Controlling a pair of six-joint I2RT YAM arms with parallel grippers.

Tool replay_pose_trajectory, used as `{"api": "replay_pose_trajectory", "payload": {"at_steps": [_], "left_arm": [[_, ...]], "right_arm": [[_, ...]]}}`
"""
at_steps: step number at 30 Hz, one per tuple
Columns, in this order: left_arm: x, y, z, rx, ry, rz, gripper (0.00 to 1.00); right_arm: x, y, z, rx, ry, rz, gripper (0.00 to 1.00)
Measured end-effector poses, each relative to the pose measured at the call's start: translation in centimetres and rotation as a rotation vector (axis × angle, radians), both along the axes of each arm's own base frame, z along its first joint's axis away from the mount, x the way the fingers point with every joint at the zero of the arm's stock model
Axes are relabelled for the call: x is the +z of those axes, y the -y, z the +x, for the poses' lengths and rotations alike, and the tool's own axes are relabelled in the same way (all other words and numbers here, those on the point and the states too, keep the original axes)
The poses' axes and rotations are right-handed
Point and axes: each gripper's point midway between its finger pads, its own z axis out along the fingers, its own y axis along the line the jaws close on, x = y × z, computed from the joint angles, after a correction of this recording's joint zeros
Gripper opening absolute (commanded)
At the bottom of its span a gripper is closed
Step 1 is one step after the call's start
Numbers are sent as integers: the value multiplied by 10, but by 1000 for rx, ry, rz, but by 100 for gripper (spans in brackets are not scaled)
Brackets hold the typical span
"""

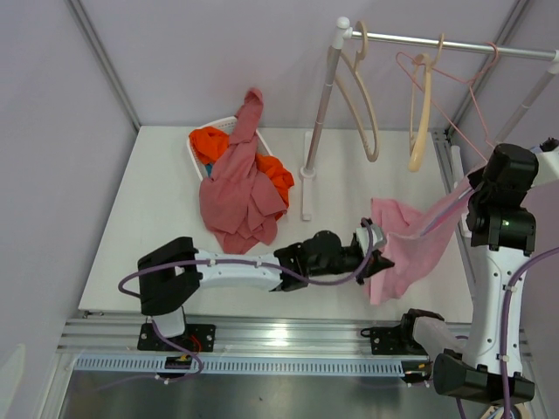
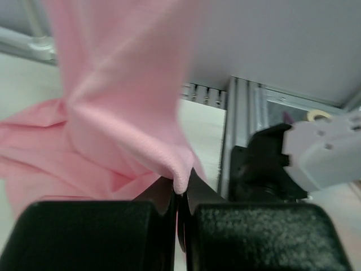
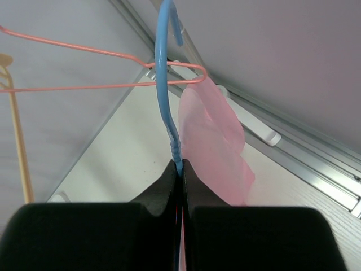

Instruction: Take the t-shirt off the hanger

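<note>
The pink t-shirt [image 1: 403, 244] hangs over the table's right side, still draped on a blue wire hanger. My left gripper [image 1: 377, 259] is shut on a fold of the t-shirt's lower left edge; the left wrist view shows the fabric [image 2: 113, 113] pinched between the jaws of my left gripper [image 2: 179, 195]. My right gripper [image 1: 472, 188] holds the hanger from the right. In the right wrist view my right gripper [image 3: 179, 168] is shut on the twisted neck of the blue hanger [image 3: 163, 73], with the t-shirt [image 3: 211, 141] hanging just beyond. One of the hanger's arms shows along the cloth.
A clothes rail [image 1: 454, 44] at the back right carries two beige hangers [image 1: 367, 96] and a pink wire hanger [image 1: 454, 78]. A white basket [image 1: 194, 150] with red and orange clothes [image 1: 236, 192] sits at the back centre. The right arm's base [image 2: 316, 152] is close by.
</note>
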Motion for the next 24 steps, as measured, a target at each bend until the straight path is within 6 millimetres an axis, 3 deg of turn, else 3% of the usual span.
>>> {"api": "replay_pose_trajectory", "payload": {"at_steps": [4,7,13,21,24], "left_arm": [[1,-5,46,61,-70,12,1],[1,-5,63,79,-102,27,1],[-7,1,46,11,-178,24,1],[-73,0,18,-26,-305,118,1],[-82,-3,14,-20,-317,132,1]], "right_arm": [[13,-10,1,58,33,8,0],[20,-17,0,99,57,17,0],[35,-15,-1,102,90,22,0],[43,-24,3,146,125,57,0],[40,-27,2,163,112,65,0]]}}
